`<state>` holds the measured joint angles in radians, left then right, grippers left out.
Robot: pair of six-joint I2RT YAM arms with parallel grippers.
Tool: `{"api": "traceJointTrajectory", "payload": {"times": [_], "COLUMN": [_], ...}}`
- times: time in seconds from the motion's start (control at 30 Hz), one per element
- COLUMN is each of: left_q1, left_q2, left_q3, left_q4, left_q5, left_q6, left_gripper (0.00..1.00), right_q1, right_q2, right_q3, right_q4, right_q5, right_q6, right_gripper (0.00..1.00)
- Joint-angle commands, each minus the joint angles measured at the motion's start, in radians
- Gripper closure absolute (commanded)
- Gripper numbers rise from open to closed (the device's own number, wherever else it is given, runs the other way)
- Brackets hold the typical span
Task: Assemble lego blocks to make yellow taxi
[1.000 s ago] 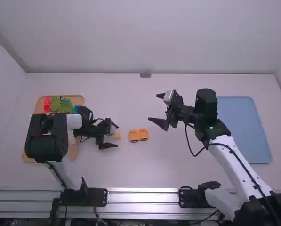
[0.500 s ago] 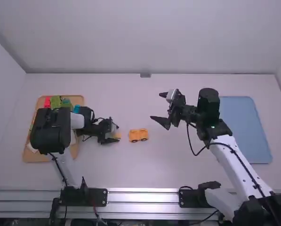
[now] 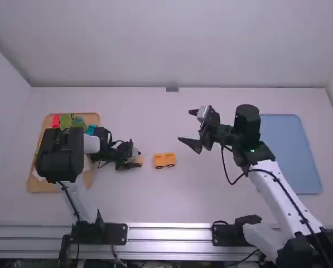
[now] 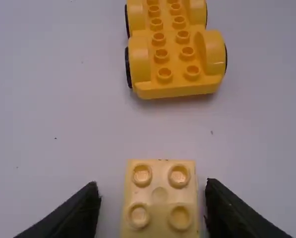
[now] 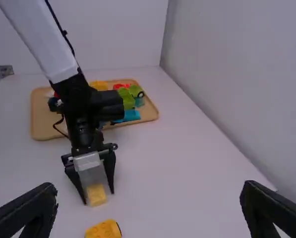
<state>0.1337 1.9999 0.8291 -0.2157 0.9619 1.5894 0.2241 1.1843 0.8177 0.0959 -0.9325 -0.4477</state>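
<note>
L gripper (image 3: pixel 138 159) jaws part-open, one finger each side of the pale yellow block (image 4: pixel 159 213); narrow gaps btwn block & fingers, so not clamped; block's on the table btwn the tips, studs up. R gripper (image 3: pixel 186 126) jaws wide apart w/ nothing btwn them; they're up the high view from the wheeled base (image 4: pixel 172 49) & a bit to its right.

White table (image 3: pixel 211 195) under it all, pale wall (image 3: pixel 166 44) at the far side, metal rail (image 3: pixel 169 233) along the near edge; wooden tray (image 3: pixel 88 180) behind the L jaws, partly under that arm, w/ red block (image 3: pixel 56 121), green blocks (image 3: pixel 66 121) & teal block (image 3: pixel 91 129) at its far end; blue tray (image 3: pixel 292 151) well behind the R jaws, on the far side of that arm.

Wheeled base sits just ahead of the L jaws, apart from the block; upright, studs up, wheels along both long sides; long axis runs L–R in the high view, one short end facing the L jaws & block, roughly in line w/ them; can't tell the block's long axis.
</note>
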Motion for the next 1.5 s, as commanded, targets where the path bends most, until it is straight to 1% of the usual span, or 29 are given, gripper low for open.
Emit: {"api": "traceJointTrajectory", "payload": {"times": [0.0, 0.07, 0.1, 0.2, 0.27, 0.4, 0.47, 0.57, 0.67, 0.7, 0.77, 0.83, 0.9, 0.97, 1.0, 1.07, 1.17, 1.2, 1.23, 1.27, 1.3, 1.37, 1.43, 1.47], "left_q1": [-0.003, -0.003, -0.003, -0.003, -0.003, -0.002, -0.002, -0.002, -0.002, -0.002, -0.003, -0.003, -0.003, -0.003, -0.003, -0.003, -0.003, -0.005, -0.008, -0.022, -0.024, -0.055, -0.089, -0.111], "left_q2": [0.011, 0.011, 0.011, 0.011, 0.011, 0.011, 0.011, 0.011, 0.011, 0.011, 0.011, 0.01, 0.006, -0.021, -0.048, -0.08, -0.153, -0.203, -0.224, -0.264, -0.268, -0.309, -0.327, -0.332], "left_q3": [-0.017, -0.017, -0.017, -0.017, -0.017, -0.017, -0.017, -0.017, -0.017, -0.017, -0.017, -0.017, -0.017, -0.017, -0.017, -0.017, -0.017, -0.017, -0.017, -0.019, -0.02, -0.03, -0.041, -0.048], "left_q4": [-0.003, -0.004, -0.009, -0.011, -0.011, -0.013, -0.014, -0.018, -0.019, -0.019, -0.014, -0.012, -0.014, -0.051, -0.085, -0.119, -0.18, -0.217, -0.229, -0.248, -0.249, -0.237, -0.204, -0.175], "left_q5": [-0.028, -0.04, -0.064, -0.056, -0.063, -0.066, -0.082, -0.114, -0.094, -0.088, -0.087, -0.07, -0.05, -0.004, 0.013, 0.025, 0.052, 0.069, 0.072, 0.079, 0.079, 0.083, 0.097, 0.097], "left_q6": [0.0, -0.004, -0.003, -0.003, -0.003, -0.003, -0.004, -0.015, -0.014, -0.014, -0.014, -0.014, -0.013, 0.005, 0.014, 0.024, 0.024, 0.023, 0.024, 0.024, 0.024, -0.005, -0.075, -0.123], "left_gripper": [0.4, 0.39, 0.39, 0.4, 0.43, 0.47, 0.51, 0.51, 0.52, 0.54, 0.64, 0.67, 0.67, 0.68, 0.71, 0.75, 0.79, 0.78, 0.81, 0.82, 0.82, 0.81, 0.81, 0.79], "right_q1": [-0.002, -0.003, -0.002, 0.001, -0.003, -0.002, 0.0, -0.002, -0.003, -0.003, -0.002, -0.002, -0.002, -0.002, -0.002, -0.002, -0.002, -0.002, -0.002, -0.001, 0.0, 0.019, 0.043, 0.056], "right_q2": [-0.014, -0.014, -0.014, -0.014, -0.014, -0.014, -0.014, -0.014, -0.014, -0.014, -0.013, -0.013, -0.013, -0.013, -0.011, 0.003, 0.069, 0.118, 0.147, 0.207, 0.215, 0.332, 0.413, 0.454], "right_q3": [-0.006, -0.006, -0.006, -0.006, -0.006, -0.006, -0.006, -0.006, -0.006, -0.006, -0.006, -0.006, -0.006, -0.007, -0.008, -0.011, -0.019, -0.024, -0.027, -0.027, -0.027, -0.027, -0.027, -0.027], "right_q4": [0.001, -0.002, -0.008, -0.014, -0.017, -0.023, -0.023, -0.024, -0.026, -0.027, -0.031, -0.046, -0.071, -0.146, -0.185, -0.203, -0.205, -0.206, -0.205, -0.209, -0.209, -0.211, -0.209, -0.209], "right_q5": [-0.01, -0.01, -0.01, -0.01, -0.01, -0.01, -0.01, -0.01, -0.01, -0.01, -0.009, -0.009, -0.009, -0.008, -0.009, -0.01, -0.01, -0.01, -0.013, -0.041, -0.045, -0.125, -0.147, -0.143], "right_q6": [0.002, 0.002, 0.002, 0.002, 0.001, 0.002, 0.001, 0.001, 0.002, 0.001, 0.0, -0.015, -0.063, -0.165, -0.213, -0.24, -0.279, -0.297, -0.308, -0.357, -0.366, -0.554, -0.71, -0.774], "right_gripper": [0.01, 0.01, 0.01, 0.01, 0.01, 0.01, 0.01, 0.01, 0.01, 0.01, 0.01, 0.01, 0.01, 0.01, 0.01, 0.01, 0.01, 0.01, 0.01, 0.01, 0.01, 0.01, 0.01, 0.01]}}
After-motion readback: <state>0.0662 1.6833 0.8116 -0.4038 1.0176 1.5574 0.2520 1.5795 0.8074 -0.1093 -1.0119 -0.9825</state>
